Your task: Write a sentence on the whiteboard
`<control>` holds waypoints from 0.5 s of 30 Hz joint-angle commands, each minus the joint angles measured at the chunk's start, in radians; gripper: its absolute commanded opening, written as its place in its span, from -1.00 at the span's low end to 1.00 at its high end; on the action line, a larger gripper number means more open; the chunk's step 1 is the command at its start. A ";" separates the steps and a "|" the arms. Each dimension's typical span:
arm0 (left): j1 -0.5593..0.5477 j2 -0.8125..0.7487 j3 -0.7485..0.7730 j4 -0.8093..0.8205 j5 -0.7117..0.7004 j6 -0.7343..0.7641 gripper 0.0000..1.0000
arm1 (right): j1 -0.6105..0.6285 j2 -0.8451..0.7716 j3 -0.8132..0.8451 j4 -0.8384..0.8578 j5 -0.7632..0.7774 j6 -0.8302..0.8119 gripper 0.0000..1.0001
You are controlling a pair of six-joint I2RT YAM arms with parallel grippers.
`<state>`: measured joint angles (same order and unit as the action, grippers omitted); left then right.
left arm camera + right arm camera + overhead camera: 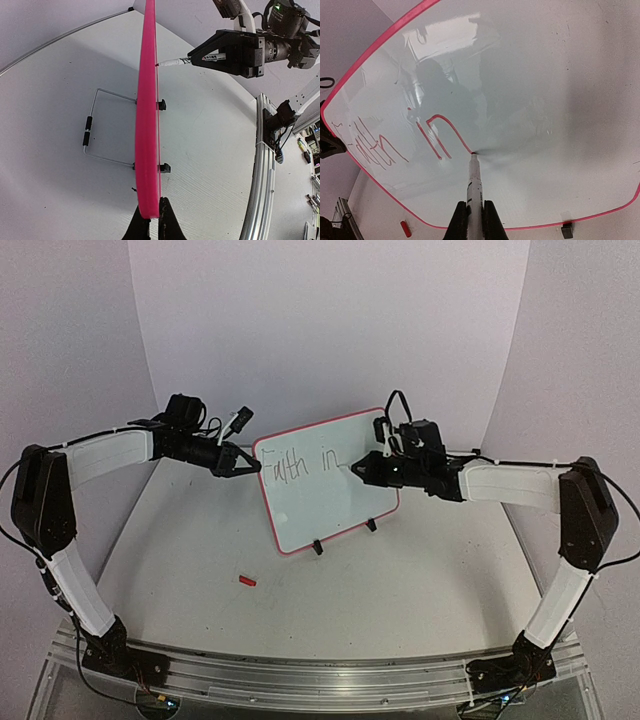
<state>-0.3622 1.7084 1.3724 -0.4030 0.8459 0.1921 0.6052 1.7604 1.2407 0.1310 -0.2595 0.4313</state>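
The whiteboard, white with a red-pink rim, stands tilted on the table. My left gripper is shut on its left rim; in the left wrist view the pink edge sits pinched between the fingers. The sentence reads "Faith in" in thin handwriting, red in the right wrist view. My right gripper is shut on a white marker. Its tip touches the board right at the end of the "n". The left wrist view shows the marker meeting the board's face.
A small red marker cap lies on the table in front of the board. Two black clip feet hold the board's lower rim, and a wire stand props it from behind. An aluminium rail runs along the near table edge.
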 commanded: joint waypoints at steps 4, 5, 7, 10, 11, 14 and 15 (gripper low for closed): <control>-0.031 -0.017 0.014 -0.064 0.004 0.044 -1.00 | -0.004 -0.126 -0.002 0.015 0.009 -0.020 -1.00; -0.031 -0.016 0.014 -0.064 0.005 0.043 -1.00 | -0.005 -0.134 -0.003 0.014 0.011 -0.025 -1.00; -0.031 -0.014 0.014 -0.065 0.005 0.043 -1.00 | -0.007 -0.138 -0.001 0.011 0.014 -0.033 -1.00; -0.031 -0.013 0.014 -0.064 0.005 0.042 -1.00 | -0.013 -0.123 0.008 0.010 0.022 -0.035 -1.00; -0.031 -0.013 0.014 -0.064 0.006 0.043 -1.00 | -0.015 -0.116 0.013 0.009 0.027 -0.035 -1.00; -0.031 -0.014 0.013 -0.064 0.004 0.043 -1.00 | -0.016 -0.090 0.035 0.009 0.034 -0.041 -1.00; -0.031 -0.014 0.013 -0.064 0.004 0.043 -1.00 | -0.017 -0.081 0.045 0.009 0.034 -0.042 -1.00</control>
<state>-0.3641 1.7084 1.3732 -0.4026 0.8456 0.1936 0.5959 1.6510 1.2411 0.1315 -0.2483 0.4093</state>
